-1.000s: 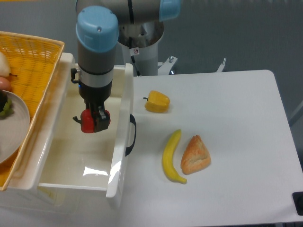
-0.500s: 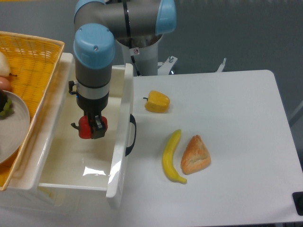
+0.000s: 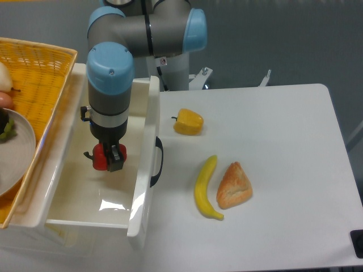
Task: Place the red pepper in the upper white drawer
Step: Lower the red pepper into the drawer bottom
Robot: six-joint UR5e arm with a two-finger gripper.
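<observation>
Here, at the far left, a yellow wicker basket point(image 3: 48, 62) holds a grey plate point(image 3: 14, 156) and some fruit at the frame edge. Beside it stands the upper white drawer point(image 3: 91, 195), pulled open, with a dark handle point(image 3: 158, 162) on its front. Inside the drawer the claw point(image 3: 108, 157) is closed around the red pepper point(image 3: 100, 157). On the white table point(image 3: 283, 158) lie a yellow pepper point(image 3: 189, 122), a banana point(image 3: 205, 187) and a croissant point(image 3: 233, 186). No writing can be read; a small label on the arm base is too small.
</observation>
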